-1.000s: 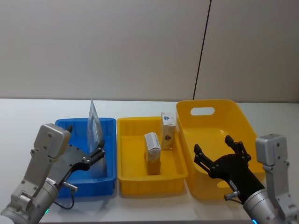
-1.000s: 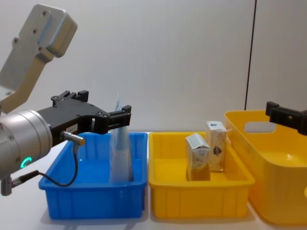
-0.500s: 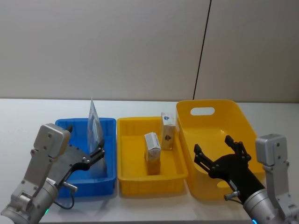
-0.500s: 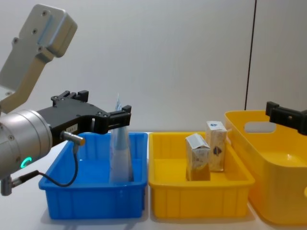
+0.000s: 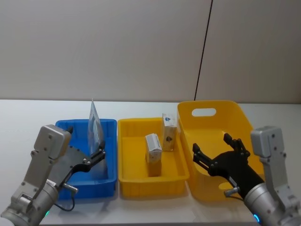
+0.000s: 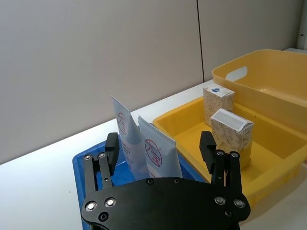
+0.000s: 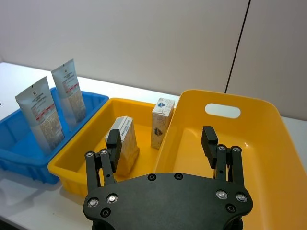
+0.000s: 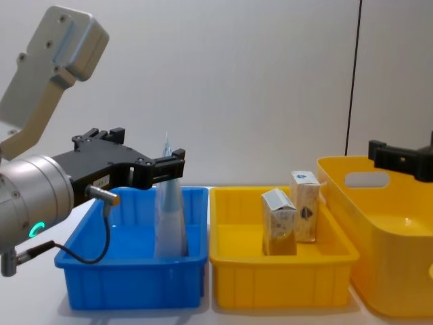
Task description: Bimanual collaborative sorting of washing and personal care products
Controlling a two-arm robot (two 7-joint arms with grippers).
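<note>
The left gripper [image 6: 159, 143] hangs over the blue bin [image 5: 101, 187] with jaws wide apart, holding nothing, just beside two upright squeeze tubes [image 7: 41, 117]. The right gripper [image 7: 161, 138], equally spread and empty, hangs over the large yellow bin [image 5: 230, 109]. Two cartons [image 5: 153, 148] stand in the middle yellow tray [image 5: 153, 187]. Sorting appears to be only starting. Next move, probably: move the right gripper over to the middle yellow tray and close it on a carton.
</note>
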